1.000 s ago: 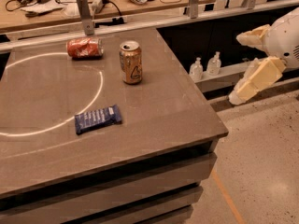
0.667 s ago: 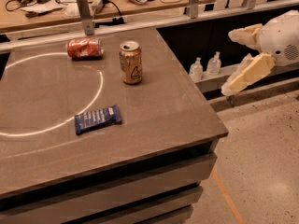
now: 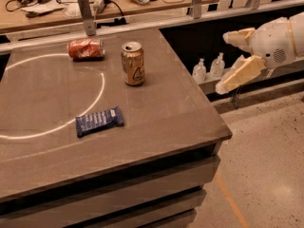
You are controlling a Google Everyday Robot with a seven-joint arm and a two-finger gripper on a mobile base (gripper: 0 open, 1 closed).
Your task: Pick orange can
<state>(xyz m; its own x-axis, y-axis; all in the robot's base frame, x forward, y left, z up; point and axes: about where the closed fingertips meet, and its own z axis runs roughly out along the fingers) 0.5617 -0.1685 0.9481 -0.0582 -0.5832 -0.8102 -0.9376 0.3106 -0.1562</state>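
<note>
The orange can (image 3: pixel 133 63) stands upright on the grey table (image 3: pixel 156 113), golden-orange with a silver top and a dark triangular mark on its side. My gripper (image 3: pixel 227 61) is off the table's right edge, well to the right of the can and at about its height. Its two cream fingers (image 3: pixel 237 75) point left and stand spread apart with nothing between them.
A crushed red-orange can (image 3: pixel 86 48) lies on its side to the left behind the orange can. A blue snack packet (image 3: pixel 99 121) lies nearer the front. A white circle line marks the tabletop. Small bottles (image 3: pixel 209 68) stand on a low shelf right of the table. A cluttered bench runs behind.
My gripper has moved left, closer to the table's right edge. The cans and the packet have not moved.
</note>
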